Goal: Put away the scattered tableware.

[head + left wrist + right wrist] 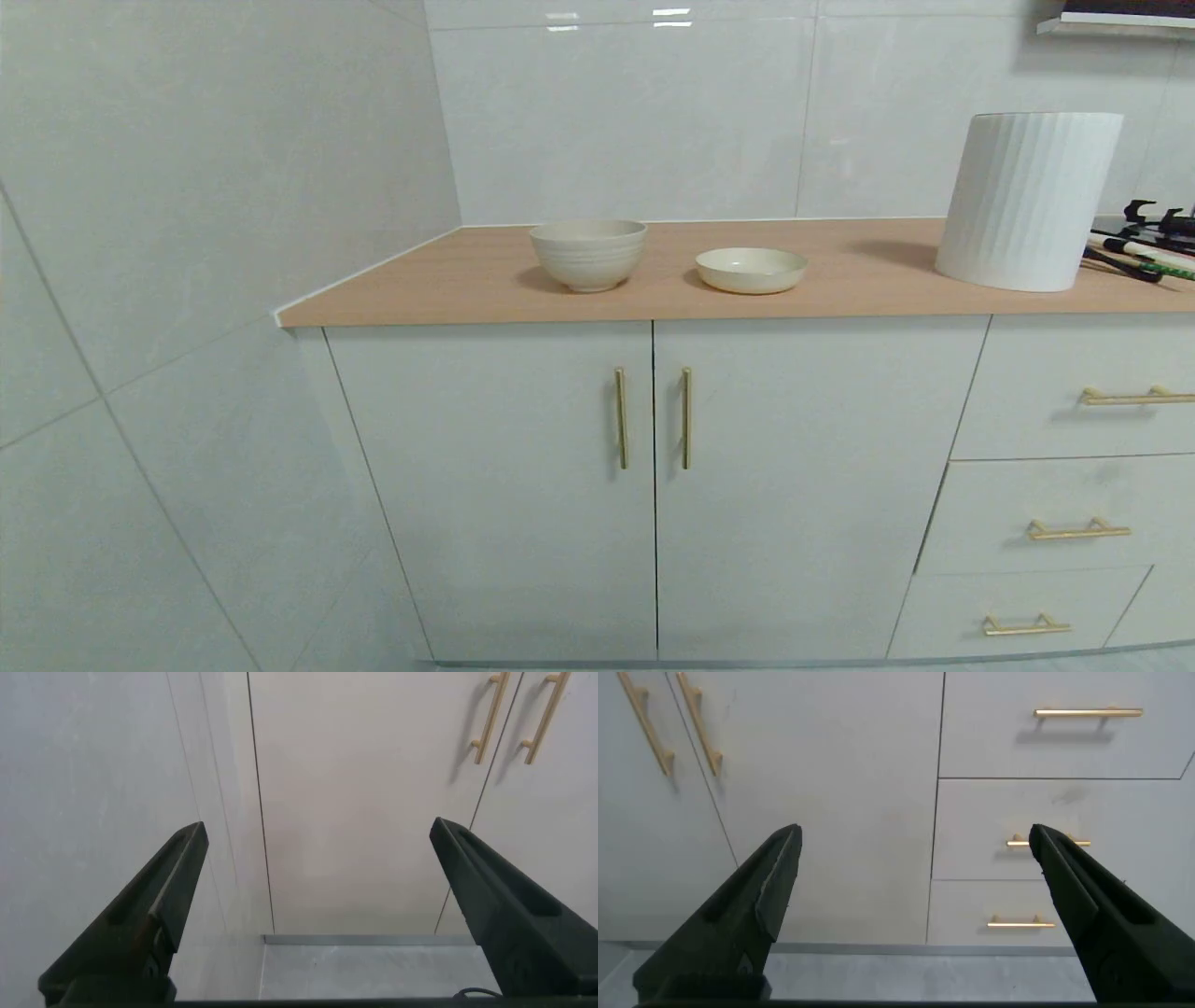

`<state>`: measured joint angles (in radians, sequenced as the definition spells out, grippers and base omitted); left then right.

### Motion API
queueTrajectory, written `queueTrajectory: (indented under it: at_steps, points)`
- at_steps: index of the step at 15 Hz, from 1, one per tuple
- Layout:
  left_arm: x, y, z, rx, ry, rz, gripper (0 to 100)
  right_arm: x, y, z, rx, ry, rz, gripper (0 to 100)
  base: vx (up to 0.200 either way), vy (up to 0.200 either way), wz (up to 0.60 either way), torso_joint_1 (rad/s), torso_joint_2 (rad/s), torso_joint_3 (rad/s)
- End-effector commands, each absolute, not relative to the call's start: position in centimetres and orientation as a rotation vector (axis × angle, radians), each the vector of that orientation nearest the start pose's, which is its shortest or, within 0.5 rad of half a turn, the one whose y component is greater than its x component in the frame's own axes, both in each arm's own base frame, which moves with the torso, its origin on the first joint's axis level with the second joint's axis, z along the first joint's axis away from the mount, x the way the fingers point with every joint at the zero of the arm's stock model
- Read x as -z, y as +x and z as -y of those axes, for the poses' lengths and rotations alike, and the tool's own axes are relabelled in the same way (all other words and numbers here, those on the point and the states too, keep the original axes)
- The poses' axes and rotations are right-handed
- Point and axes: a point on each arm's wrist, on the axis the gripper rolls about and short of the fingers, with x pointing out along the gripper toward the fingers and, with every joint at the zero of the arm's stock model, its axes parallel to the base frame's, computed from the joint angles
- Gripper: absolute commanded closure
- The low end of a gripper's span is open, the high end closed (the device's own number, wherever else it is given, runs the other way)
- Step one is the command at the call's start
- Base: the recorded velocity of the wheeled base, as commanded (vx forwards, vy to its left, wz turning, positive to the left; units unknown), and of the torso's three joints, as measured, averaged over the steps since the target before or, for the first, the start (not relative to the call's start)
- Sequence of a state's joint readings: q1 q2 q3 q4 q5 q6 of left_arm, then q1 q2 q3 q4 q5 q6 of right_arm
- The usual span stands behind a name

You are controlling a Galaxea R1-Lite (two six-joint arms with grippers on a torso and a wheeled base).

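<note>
Both bowl (588,254) and dish (751,270) sit near countertop (448,280) edge.

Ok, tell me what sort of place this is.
Most likely a home kitchen: a wood-look countertop over white cabinet doors and drawers with brass handles, glossy tiled walls, and a bowl and shallow dish sitting on top.

On the bench (868,280) before me, the bowl (588,254) sits left of the dish (751,270), the two near each other. Well to their right stands a canister (1027,201), with pens (1139,254) lying just beyond it. Beneath the bench, two cupboard doors (504,504) lie left of three stacked drawers (1018,495). A wall (205,168) closes the bench's left end.
</note>
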<state>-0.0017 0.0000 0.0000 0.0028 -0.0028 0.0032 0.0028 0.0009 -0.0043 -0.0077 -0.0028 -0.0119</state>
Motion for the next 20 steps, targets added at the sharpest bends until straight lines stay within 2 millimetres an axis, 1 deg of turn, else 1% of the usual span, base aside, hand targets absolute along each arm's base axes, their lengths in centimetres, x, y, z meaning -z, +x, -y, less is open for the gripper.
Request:
queueTrajectory:
  at_steps: [1,2,4,5,6,7,8,9,10,11,12,14,15,16,17,19,20]
  points:
    - [-7.5,-2.3,0.0,0.005,0.003,-0.003,0,-11.1,-3.2,-0.1,-0.048,0.053,0.125,0,0.000,0.000,0.00,0.000,0.00,0.000]
    - [-7.5,-2.3,0.0,0.005,0.003,-0.003,0,-12.2,-2.9,-0.2,-0.141,0.064,0.086,0,0.000,0.000,0.00,0.000,0.00,0.000]
    - [-7.5,-2.3,0.0,0.005,0.003,-0.003,0,-14.0,-0.3,-0.6,-0.334,0.067,-0.106,0,0.000,0.000,0.00,0.000,0.00,0.000]
    - [-7.5,-2.3,0.0,0.005,0.003,-0.003,0,-14.2,-0.1,-0.6,-0.348,0.070,-0.119,0,0.000,0.000,0.00,0.000,0.00,0.000]
    - [-7.5,-2.3,0.0,0.005,0.003,-0.003,0,-16.4,3.6,-1.2,-0.494,0.102,-0.285,0,0.000,0.000,0.00,0.000,0.00,0.000]
    - [-7.5,-2.3,0.0,0.005,0.002,-0.003,0,-17.9,6.0,-1.7,-0.549,0.117,-0.352,0,0.000,0.000,0.00,0.000,0.00,0.000]
    - [-7.5,-2.3,0.0,0.005,0.003,-0.003,0,-18.7,7.6,-2.2,-0.589,0.114,-0.391,0,0.000,0.000,0.00,0.000,0.00,0.000]
    - [-7.5,-2.3,0.0,0.005,0.003,-0.003,0,-20.3,11.0,-4.1,-0.695,0.113,-0.447,0,0.000,0.000,0.00,0.000,0.00,0.000]
    - [-7.5,-2.3,0.0,0.005,0.003,-0.003,0,-20.6,12.5,-5.0,-0.727,0.117,-0.470,0,0.000,0.000,0.00,0.000,0.00,0.000]
    - [-7.5,-2.3,0.0,0.005,0.003,-0.003,0,-21.0,15.2,-6.6,-0.767,0.117,-0.476,0,0.000,0.000,0.00,0.000,0.00,0.000]
    - [-7.5,-2.3,0.0,0.005,0.003,-0.003,0,-20.9,17.5,-8.3,-0.804,0.116,-0.483,0,0.000,0.000,0.00,0.000,0.00,0.000]
    - [-7.5,-2.3,0.0,0.005,0.003,-0.003,0,-20.3,21.6,-10.9,-0.832,0.122,-0.505,0,0.000,0.000,0.00,0.000,0.00,0.000]
    - [-7.5,-2.3,0.0,0.006,0.003,-0.003,0,-20.1,22.5,-11.5,-0.839,0.122,-0.515,0,0.000,0.000,0.00,0.000,0.00,0.000]
    - [-7.5,-2.3,0.0,0.005,0.003,-0.003,0,-19.2,24.3,-13.6,-0.866,0.140,-0.570,0,0.000,0.000,0.00,0.000,0.00,0.000]
    - [-7.5,-2.3,0.0,0.005,0.003,-0.003,0,-18.5,25.4,-14.8,-0.881,0.149,-0.599,0,0.000,0.000,0.00,0.000,0.00,0.000]
    - [-7.5,-2.3,0.0,0.005,0.003,-0.003,0,-17.9,27.1,-15.9,-0.882,0.149,-0.605,0,0.000,0.000,0.00,0.000,0.00,0.000]
    - [-7.5,-2.3,0.0,0.005,0.003,-0.003,0,-17.3,29.0,-16.9,-0.885,0.150,-0.609,0,0.000,0.000,0.00,0.000,0.00,0.000]
